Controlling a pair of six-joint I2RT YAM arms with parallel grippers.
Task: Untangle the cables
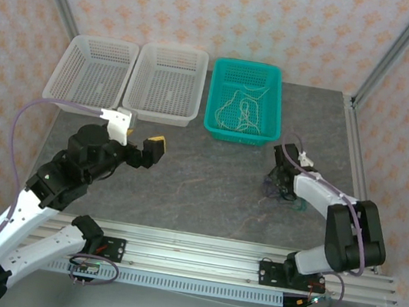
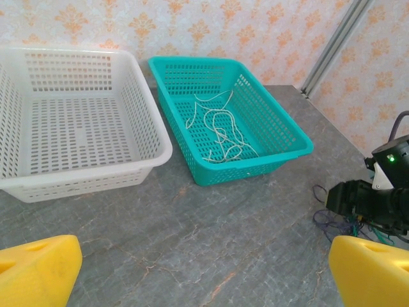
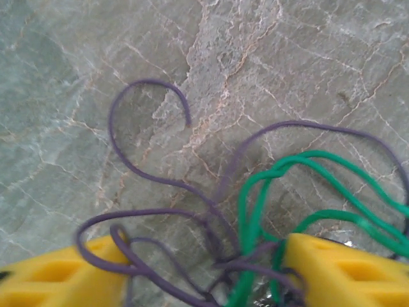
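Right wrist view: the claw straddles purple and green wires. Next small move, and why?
Probably close the right claw fully: its fingers stand apart with the purple cables and green cables crossing loosely between them, so nothing seems gripped yet.

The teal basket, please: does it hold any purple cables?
No, the teal basket holds cream-white cables, while the purple cables lie on the table outside it.

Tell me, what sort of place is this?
Probably a robotics lab test cell. A left arm and right arm are bolted to a metal rail. Patterned panels in a metal frame enclose the table. A teal basket holds thin cables.
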